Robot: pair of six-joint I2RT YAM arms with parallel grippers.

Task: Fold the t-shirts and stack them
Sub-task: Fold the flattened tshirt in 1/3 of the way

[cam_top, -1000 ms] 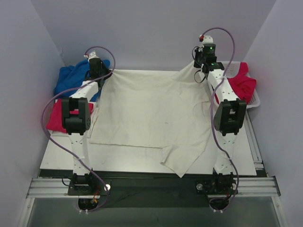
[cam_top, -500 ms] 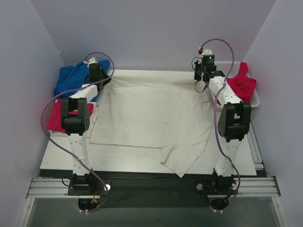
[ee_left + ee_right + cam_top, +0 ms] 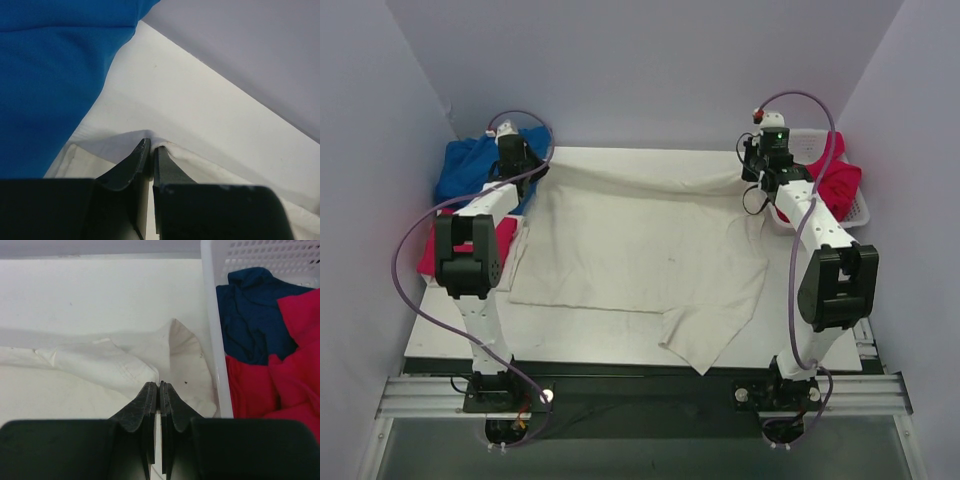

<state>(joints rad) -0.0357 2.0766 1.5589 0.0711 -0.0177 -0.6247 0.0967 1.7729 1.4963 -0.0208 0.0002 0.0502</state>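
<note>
Currently the far hem of the white t-shirt (image 3: 640, 240) is being stretched flat over the table (image 3: 570, 330). On the left, the left gripper (image 3: 151, 146) is clamped on the far left corner, just beside the blue t-shirt (image 3: 50, 75). The pull there is best kept outward and low, so that the blue cloth is not caught. The white shirt is spread across the middle of the table, with one flap reaching over the near edge. On the right, the right gripper (image 3: 160, 386) is pinched shut on the far right corner, close to the basket (image 3: 212, 315). Equal tension should be held on both sides, so that wrinkles are drawn out before release.

Compared with a second ago, the left gripper is found slightly further out and the hem is drawn straighter. The right corner, then lifted in a peak, is now carried level towards the near side.
</note>
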